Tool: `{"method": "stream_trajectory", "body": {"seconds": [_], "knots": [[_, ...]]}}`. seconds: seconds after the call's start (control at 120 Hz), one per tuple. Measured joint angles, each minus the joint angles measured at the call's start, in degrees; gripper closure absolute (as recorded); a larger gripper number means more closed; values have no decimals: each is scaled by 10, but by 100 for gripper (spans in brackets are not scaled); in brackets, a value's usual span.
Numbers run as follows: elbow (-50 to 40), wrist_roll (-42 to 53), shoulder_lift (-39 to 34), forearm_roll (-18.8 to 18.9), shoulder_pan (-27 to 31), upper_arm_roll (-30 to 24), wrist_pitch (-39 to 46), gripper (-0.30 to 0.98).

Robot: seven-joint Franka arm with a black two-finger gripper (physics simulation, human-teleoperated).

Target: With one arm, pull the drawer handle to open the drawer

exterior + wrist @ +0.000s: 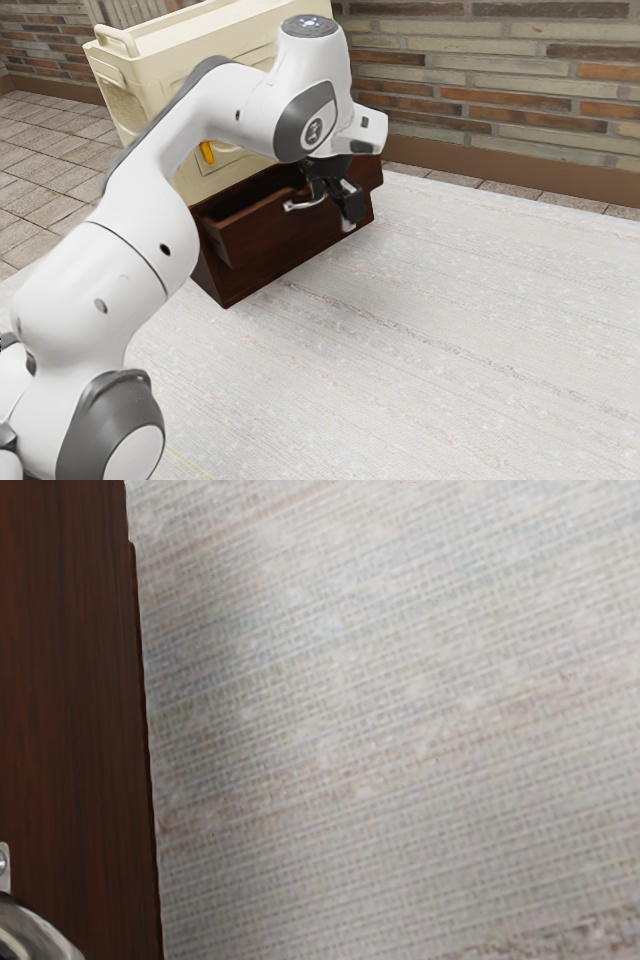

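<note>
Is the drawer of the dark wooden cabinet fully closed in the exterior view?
No, the drawer juts out from the cabinet, and its open top shows.

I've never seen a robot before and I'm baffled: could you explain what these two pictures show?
The white machine is a robot arm, ending in a black gripper, its "hand". The exterior view comes from a camera at the arm's side; the wrist view comes from one on the hand, looking closely at dark wood and the pale surface.

On that surface stands a dark wooden cabinet with its drawer partly open, and a cream-coloured case is beside or on it. The gripper is at the drawer's silvery handle; whether it grips it, I cannot tell.
</note>
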Motion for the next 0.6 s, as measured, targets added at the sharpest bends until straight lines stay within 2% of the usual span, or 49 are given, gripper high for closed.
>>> {"method": "stream_trajectory", "body": {"seconds": [0.142, 0.25, 0.6], "knots": [[0, 0, -1, 0, -6, 1, -7, -1], [0, 0, -5, -1, -7, -2, -17, 4], [-7, -1, -14, -3, -26, -3, -38, 1]]}}
